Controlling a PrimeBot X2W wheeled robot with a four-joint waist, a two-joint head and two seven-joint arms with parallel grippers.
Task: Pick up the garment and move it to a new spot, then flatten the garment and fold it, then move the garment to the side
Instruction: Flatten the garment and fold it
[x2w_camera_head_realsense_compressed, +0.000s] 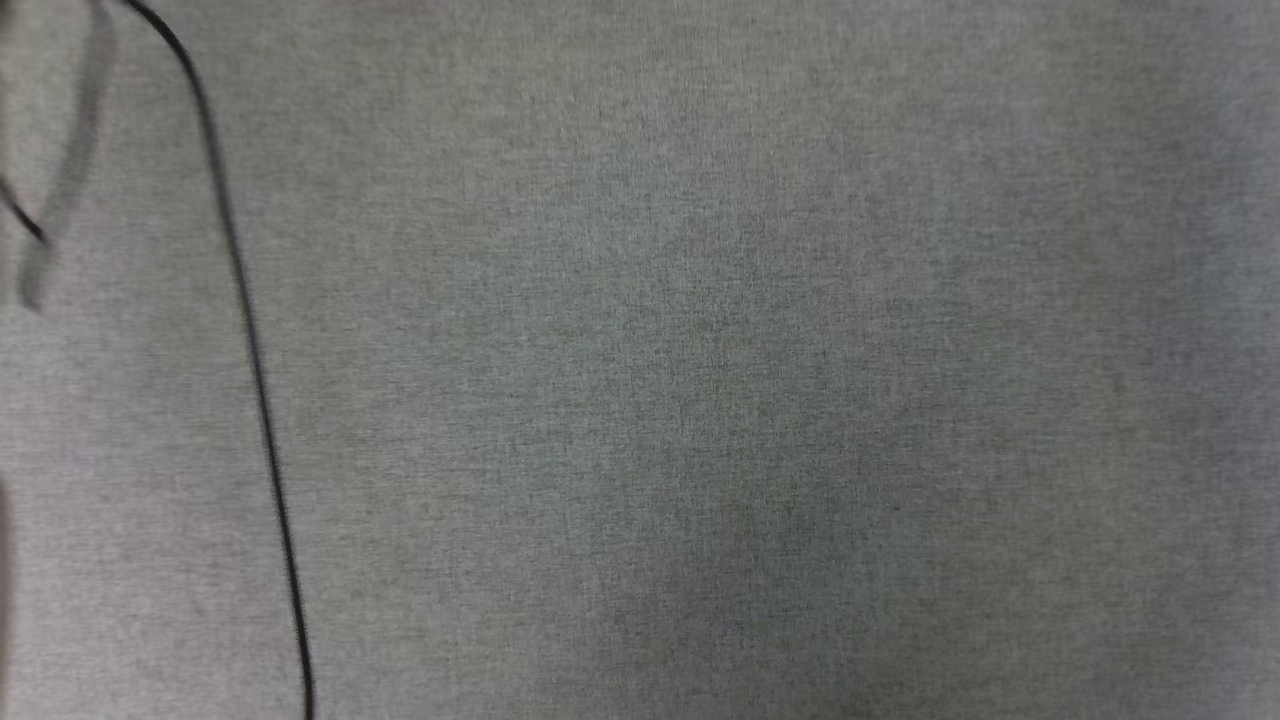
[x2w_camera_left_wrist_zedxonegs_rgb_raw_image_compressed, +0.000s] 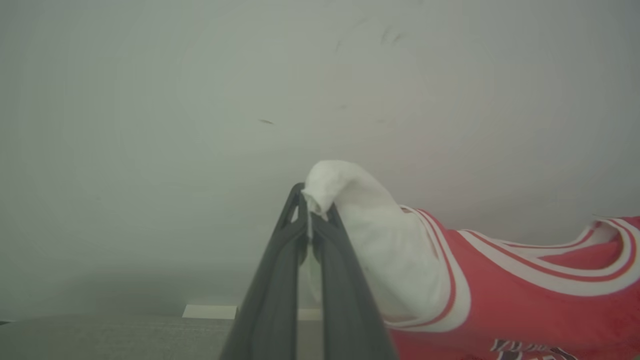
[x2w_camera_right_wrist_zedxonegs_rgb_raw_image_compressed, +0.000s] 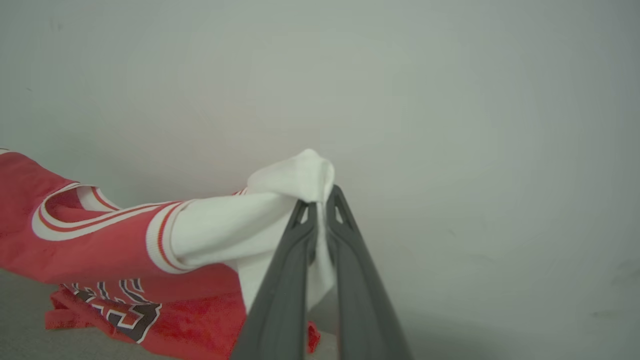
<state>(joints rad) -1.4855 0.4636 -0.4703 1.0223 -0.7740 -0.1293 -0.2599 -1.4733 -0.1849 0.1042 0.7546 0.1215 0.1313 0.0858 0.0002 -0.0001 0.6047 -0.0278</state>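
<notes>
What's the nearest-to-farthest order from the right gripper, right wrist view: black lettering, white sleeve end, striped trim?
1. white sleeve end, pinched in the right gripper
2. striped trim, to its left
3. black lettering, lower left

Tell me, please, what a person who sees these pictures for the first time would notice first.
The red jersey with striped trim stands out. In the left wrist view the left gripper is shut on one white sleeve end, and in the right wrist view the right gripper is shut on the other. In the head view, a thin black cable runs down the left of a grey cloth surface.
</notes>
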